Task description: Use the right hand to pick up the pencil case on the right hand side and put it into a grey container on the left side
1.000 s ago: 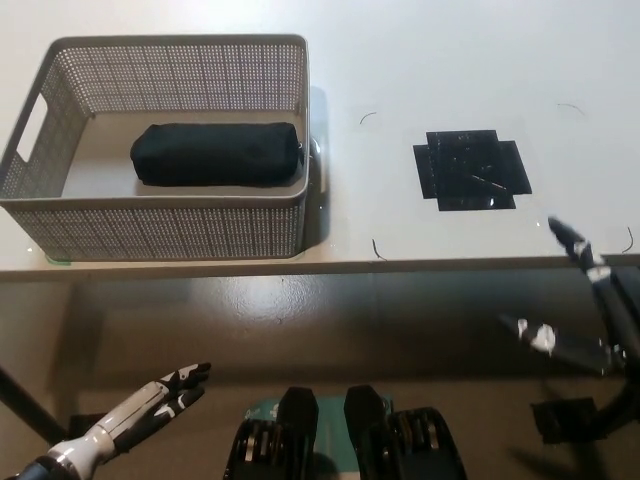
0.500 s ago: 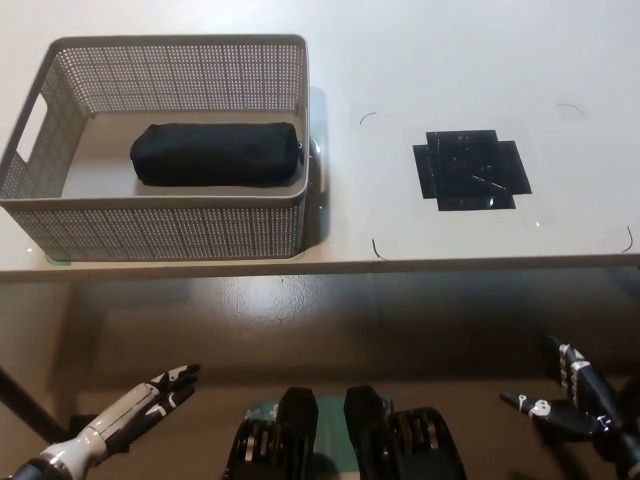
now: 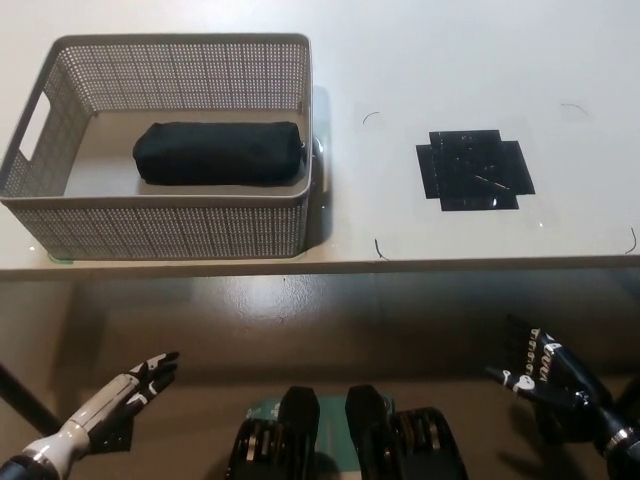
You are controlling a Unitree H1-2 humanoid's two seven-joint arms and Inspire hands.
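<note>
I see a grey container (image 3: 170, 225) with a fine perforated mesh pattern, holding a plain black pencil case (image 3: 218, 153). The table (image 3: 450, 60) is off-white, with a glossy black tape patch (image 3: 474, 170). My left hand (image 3: 128, 388) is white, my right hand (image 3: 543, 374) black.

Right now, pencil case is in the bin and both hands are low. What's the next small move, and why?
Probably none beyond settling the right robot hand at rest. The black pencil case lies flat inside the grey container, touching neither hand. The right robot hand is open below the table edge, and the left robot hand is open at lower left. Nothing visible remains to pick up.
</note>
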